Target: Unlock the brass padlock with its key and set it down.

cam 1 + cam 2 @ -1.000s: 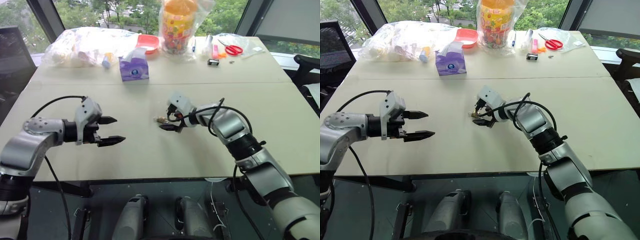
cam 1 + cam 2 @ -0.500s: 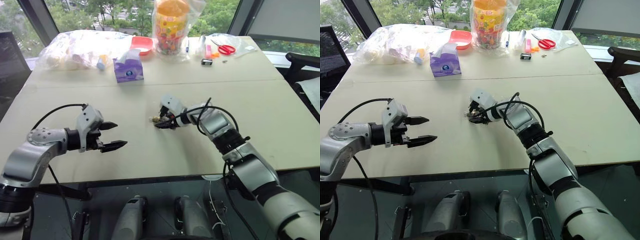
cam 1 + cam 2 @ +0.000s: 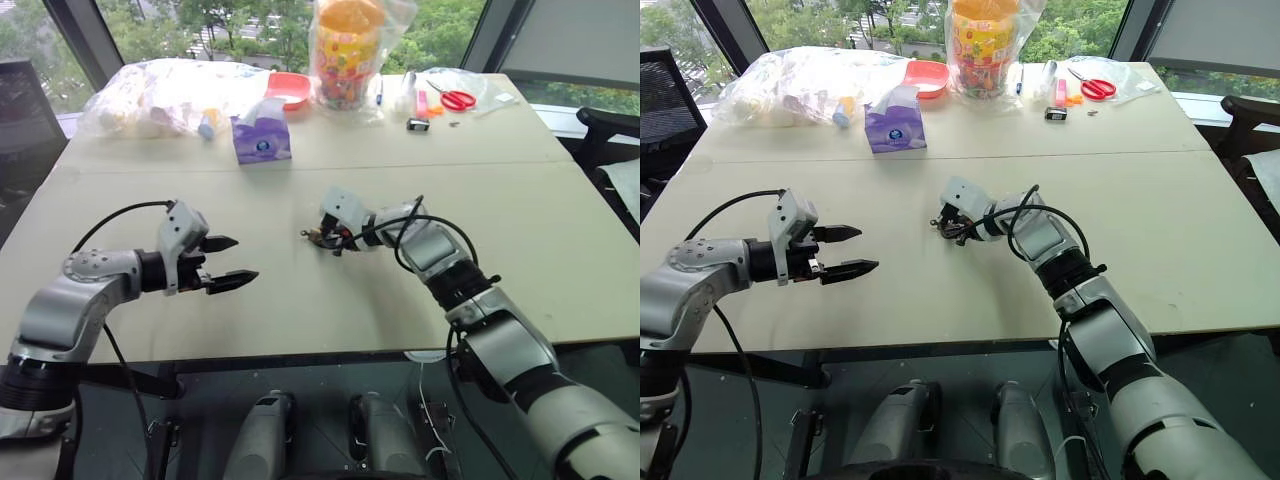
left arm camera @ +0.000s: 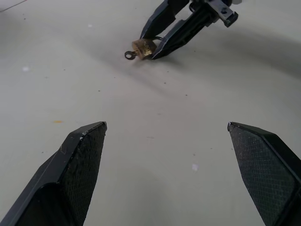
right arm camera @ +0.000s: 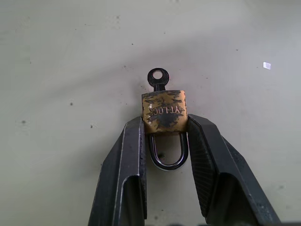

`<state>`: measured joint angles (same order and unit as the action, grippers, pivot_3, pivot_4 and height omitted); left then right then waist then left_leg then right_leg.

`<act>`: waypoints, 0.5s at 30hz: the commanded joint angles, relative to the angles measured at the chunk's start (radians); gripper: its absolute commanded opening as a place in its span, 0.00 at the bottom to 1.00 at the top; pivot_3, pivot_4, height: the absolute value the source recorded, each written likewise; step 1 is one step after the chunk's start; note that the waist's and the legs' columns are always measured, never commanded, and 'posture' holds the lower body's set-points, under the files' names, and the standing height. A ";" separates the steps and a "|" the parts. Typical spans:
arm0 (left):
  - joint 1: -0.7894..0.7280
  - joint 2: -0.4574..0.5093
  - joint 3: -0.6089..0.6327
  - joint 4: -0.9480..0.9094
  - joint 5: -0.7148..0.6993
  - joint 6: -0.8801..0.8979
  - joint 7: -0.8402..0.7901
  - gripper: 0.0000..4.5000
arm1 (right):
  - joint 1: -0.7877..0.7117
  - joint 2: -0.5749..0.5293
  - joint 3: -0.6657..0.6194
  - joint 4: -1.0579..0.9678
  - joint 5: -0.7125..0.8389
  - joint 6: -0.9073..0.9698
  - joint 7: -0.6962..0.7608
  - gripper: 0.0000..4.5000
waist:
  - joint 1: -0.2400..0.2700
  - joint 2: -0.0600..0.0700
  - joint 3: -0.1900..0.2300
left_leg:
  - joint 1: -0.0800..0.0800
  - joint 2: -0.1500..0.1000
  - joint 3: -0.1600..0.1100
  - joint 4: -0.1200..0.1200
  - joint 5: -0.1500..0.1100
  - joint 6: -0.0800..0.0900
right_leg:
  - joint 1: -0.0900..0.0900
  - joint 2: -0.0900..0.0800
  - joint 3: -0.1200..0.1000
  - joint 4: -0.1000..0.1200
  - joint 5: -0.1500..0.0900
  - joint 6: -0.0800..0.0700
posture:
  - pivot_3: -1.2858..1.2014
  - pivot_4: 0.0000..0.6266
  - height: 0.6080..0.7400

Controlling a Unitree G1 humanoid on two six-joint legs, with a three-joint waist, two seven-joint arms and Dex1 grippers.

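The brass padlock (image 5: 164, 113) is small and tarnished, with a silvery shackle (image 5: 168, 160) and a dark key (image 5: 158, 76) sticking out of its bottom. My right gripper (image 5: 164, 123) is shut on the padlock's body, one finger on each side, and the shackle points back between the fingers. This grip sits near the middle of the table (image 3: 330, 290), low over the surface, with the padlock (image 3: 317, 237) at the gripper's (image 3: 325, 239) tips. My left gripper (image 3: 243, 258) hovers open to the left, facing the padlock (image 4: 143, 47), with nothing between its fingers (image 4: 84, 155).
Along the table's far edge stand a purple tissue box (image 3: 262, 140), clear plastic bags (image 3: 160, 90), a red bowl (image 3: 295, 88), a bagged orange jar (image 3: 350, 45), a black-and-white clip (image 3: 417, 124) and red scissors (image 3: 460, 99). A seam (image 3: 500, 163) crosses the table.
My right gripper's fingers have closed onto the padlock, which lay between them a second ago. The head camera has shifted a little. The left gripper has stayed open and about where it was.
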<state>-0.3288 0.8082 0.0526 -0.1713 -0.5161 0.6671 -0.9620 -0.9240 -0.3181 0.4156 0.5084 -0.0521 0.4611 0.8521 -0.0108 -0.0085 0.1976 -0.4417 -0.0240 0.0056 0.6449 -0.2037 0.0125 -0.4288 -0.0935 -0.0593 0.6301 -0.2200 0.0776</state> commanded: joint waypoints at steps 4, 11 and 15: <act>-0.141 -0.120 0.094 0.131 -0.140 0.071 0.010 0.96 | 0.064 -0.097 -0.045 -0.266 -0.033 -0.268 0.003 0.15 | -0.001 0.000 0.000 | -0.001 0.000 0.000 0.001 0.000 0.000 | 0.000 0.000 0.000 0.000 0.001 0.003 | 0.52 0.24 1.00; -0.299 -0.195 0.082 0.291 -0.175 0.086 -0.042 0.96 | 0.098 -0.161 -0.087 -0.438 -0.070 -0.396 -0.037 0.15 | -0.002 -0.001 0.000 | -0.001 0.001 0.000 0.001 0.000 0.000 | 0.000 0.003 0.000 0.001 0.003 0.006 | 0.52 0.24 1.00; -0.376 -0.234 0.089 0.385 -0.185 0.088 -0.074 0.90 | 0.100 -0.159 -0.103 -0.473 -0.068 -0.385 -0.050 0.15 | 0.000 -0.001 0.000 | -0.001 0.002 0.000 0.002 0.000 0.000 | 0.001 0.003 0.000 0.001 0.003 0.006 | 0.52 0.24 1.00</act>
<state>-0.6720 0.5800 0.1151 0.1956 -0.6764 0.7585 -1.0128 -0.8186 -0.4782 0.3462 0.0818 -0.1190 0.0816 0.8165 -0.0108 -0.0092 0.1977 -0.4424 -0.0225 0.0055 0.6471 -0.2032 0.0125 -0.4281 -0.0906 -0.0590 0.6306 -0.2169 0.0834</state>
